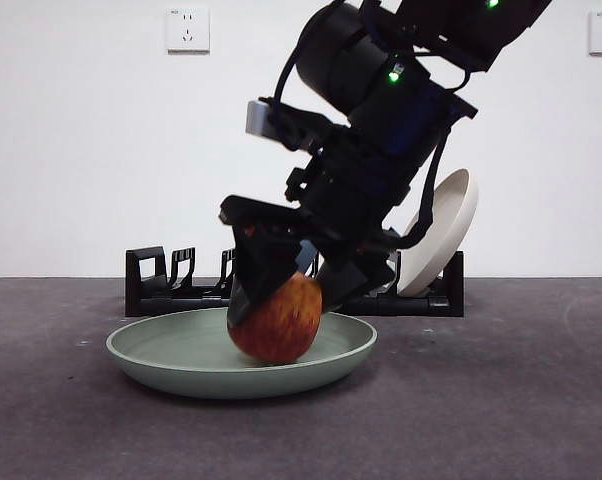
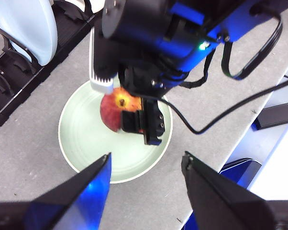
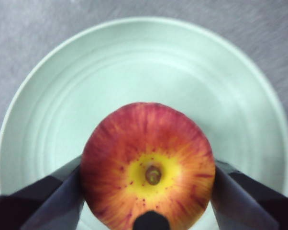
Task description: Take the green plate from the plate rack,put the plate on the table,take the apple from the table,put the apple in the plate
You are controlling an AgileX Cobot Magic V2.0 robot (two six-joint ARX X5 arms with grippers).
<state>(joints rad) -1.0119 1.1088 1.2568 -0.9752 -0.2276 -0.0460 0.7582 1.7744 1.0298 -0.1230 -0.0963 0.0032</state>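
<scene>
The green plate (image 1: pixel 151 358) lies flat on the table (image 1: pixel 501 400) in front of the plate rack (image 1: pixel 161 285). My right gripper (image 1: pixel 279 288) reaches down from above and is shut on the apple (image 1: pixel 277 322), which sits low in the plate's middle and seems to touch its floor. In the right wrist view the black jaws press both sides of the apple (image 3: pixel 149 167), stem end up, over the green plate (image 3: pixel 134 72). My left gripper (image 2: pixel 146 160) hovers high above, open and empty, looking down on the plate (image 2: pixel 82 139) and apple (image 2: pixel 111 109).
A beige plate (image 1: pixel 443 232) leans in the right end of the rack. A light blue plate (image 2: pixel 31 26) stands in the rack (image 2: pixel 19 81) as well. The table's edge (image 2: pixel 230 143) runs close beside the green plate, with a dark box (image 2: pixel 274 116) beyond.
</scene>
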